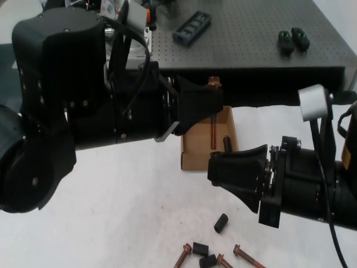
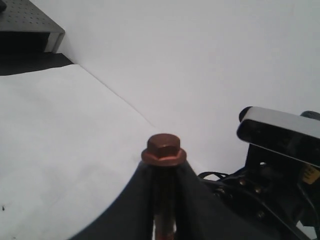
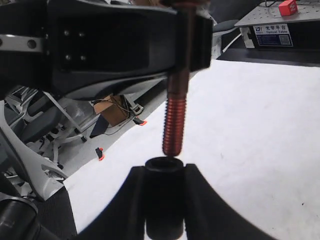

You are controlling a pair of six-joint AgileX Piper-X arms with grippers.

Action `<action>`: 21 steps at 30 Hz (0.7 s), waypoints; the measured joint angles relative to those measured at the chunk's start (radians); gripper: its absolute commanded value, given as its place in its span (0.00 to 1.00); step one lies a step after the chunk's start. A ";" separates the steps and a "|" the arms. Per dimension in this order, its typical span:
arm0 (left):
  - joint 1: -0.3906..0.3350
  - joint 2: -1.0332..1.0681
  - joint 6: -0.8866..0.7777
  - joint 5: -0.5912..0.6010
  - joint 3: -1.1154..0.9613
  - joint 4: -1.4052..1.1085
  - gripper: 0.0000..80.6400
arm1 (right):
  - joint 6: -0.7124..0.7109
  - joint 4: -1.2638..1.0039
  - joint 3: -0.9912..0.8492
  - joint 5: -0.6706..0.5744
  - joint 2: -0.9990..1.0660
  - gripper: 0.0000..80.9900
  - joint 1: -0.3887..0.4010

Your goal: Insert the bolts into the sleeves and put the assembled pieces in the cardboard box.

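My left gripper (image 2: 164, 167) is shut on a copper bolt (image 2: 164, 149), whose hex head shows above the fingers. In the high view the bolt (image 1: 213, 124) hangs upright over the cardboard box (image 1: 195, 155). My right gripper (image 3: 164, 172) is shut on a black sleeve (image 3: 164, 197), held upright with its opening up. The bolt's threaded tip (image 3: 172, 142) hangs just above the sleeve's opening, apart from it. In the high view the right gripper (image 1: 221, 162) sits at the box's near right corner, with the sleeve (image 1: 227, 143) beside the bolt.
Loose on the white cloth near the front lie a black sleeve (image 1: 221, 223), two more sleeves (image 1: 203, 254) and copper bolts (image 1: 182, 255) (image 1: 248, 257). A black perforated bench (image 1: 251, 50) behind the box carries a dark tray (image 1: 191, 27) and two small black parts (image 1: 293, 40).
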 measured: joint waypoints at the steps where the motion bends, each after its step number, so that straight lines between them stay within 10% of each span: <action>1: 0.000 0.000 0.000 0.005 0.000 0.000 0.01 | 0.000 -0.003 0.000 0.000 0.004 0.00 0.000; 16: 0.000 0.000 0.000 0.058 0.000 -0.011 0.00 | 0.007 -0.089 0.000 0.046 0.006 0.00 0.003; 21: 0.002 -0.002 0.000 0.087 0.000 -0.019 0.40 | 0.007 -0.106 0.000 0.058 0.006 0.00 0.003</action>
